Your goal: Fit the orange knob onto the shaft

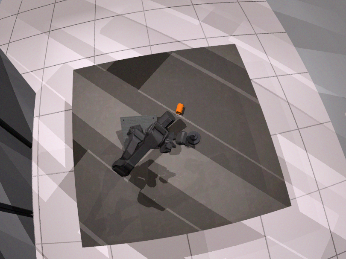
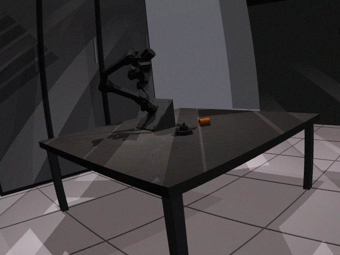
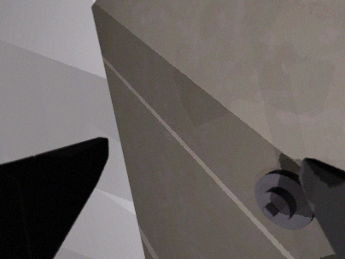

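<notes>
The orange knob (image 1: 179, 108) (image 2: 204, 122) lies on its side on the table, its open end toward the lower side in the top view; it is outside the wrist view. The round pedestal (image 1: 197, 140) (image 2: 188, 132) (image 3: 266, 191) stands near it, its dark shaft (image 2: 183, 124) (image 3: 271, 209) upright and bare. My gripper (image 1: 177, 145) (image 3: 201, 156) is wide open and empty, high above the table and left of the pedestal in the top view. In the wrist view the right finger overlaps the pedestal's edge. The shaft's flat side cannot be made out.
The arm's wedge-shaped base (image 1: 139, 121) (image 2: 167, 116) stands left of the knob and pedestal, with the folded arm above it. The table (image 1: 230, 167) (image 2: 147, 158) carries shadow bands and pale light stripes. Its edge crosses the wrist view left of centre.
</notes>
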`<state>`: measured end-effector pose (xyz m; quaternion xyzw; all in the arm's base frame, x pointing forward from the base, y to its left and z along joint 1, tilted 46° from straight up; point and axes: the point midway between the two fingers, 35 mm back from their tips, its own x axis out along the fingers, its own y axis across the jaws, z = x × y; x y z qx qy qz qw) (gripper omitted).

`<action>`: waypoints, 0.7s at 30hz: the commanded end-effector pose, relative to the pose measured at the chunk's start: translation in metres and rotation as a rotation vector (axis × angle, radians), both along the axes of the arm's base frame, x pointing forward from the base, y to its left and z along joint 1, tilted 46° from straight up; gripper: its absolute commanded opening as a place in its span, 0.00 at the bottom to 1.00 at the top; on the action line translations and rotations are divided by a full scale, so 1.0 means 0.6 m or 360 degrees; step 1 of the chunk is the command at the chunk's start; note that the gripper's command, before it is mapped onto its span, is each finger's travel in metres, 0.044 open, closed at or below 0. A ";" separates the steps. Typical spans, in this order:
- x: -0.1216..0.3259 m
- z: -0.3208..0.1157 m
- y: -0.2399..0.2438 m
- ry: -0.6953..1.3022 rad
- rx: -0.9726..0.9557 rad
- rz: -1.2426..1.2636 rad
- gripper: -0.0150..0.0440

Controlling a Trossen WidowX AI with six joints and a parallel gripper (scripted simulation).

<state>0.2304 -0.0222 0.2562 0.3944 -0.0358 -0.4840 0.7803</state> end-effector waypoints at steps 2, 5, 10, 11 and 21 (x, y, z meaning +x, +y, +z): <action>0.058 -0.064 0.048 0.0729 -0.0266 0.0245 1.00; 0.090 -0.114 0.076 0.1198 -0.0429 0.0433 1.00; 0.125 -0.191 0.110 0.1809 -0.0625 0.0722 1.00; 0.129 -0.205 0.115 0.1910 -0.0655 0.0775 1.00; 0.157 -0.359 0.158 0.2869 -0.0909 0.1399 1.00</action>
